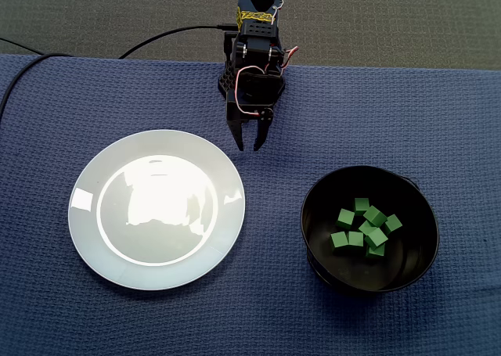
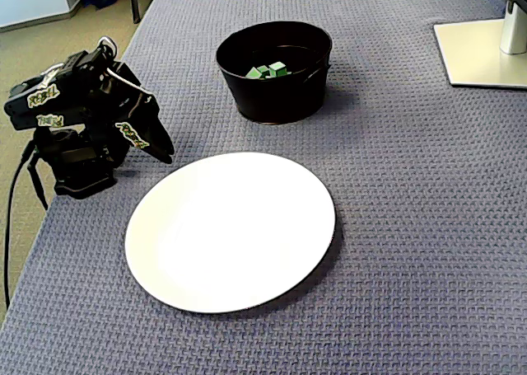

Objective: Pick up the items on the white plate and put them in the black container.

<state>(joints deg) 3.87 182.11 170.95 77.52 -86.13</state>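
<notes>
The white plate lies on the blue cloth with nothing on it; it also shows bare in the other fixed view. The black container stands to the plate's right and holds several green cubes. In a fixed view the container sits behind the plate, with the tops of the cubes showing over its rim. My gripper is folded back by the arm's base, just beyond the plate's far edge. Its fingers point down, slightly apart, with nothing between them. It appears left of the plate in a fixed view.
The arm's base stands at the cloth's edge with cables trailing off it. A monitor stand sits at the far right corner. Bare blue cloth surrounds plate and container.
</notes>
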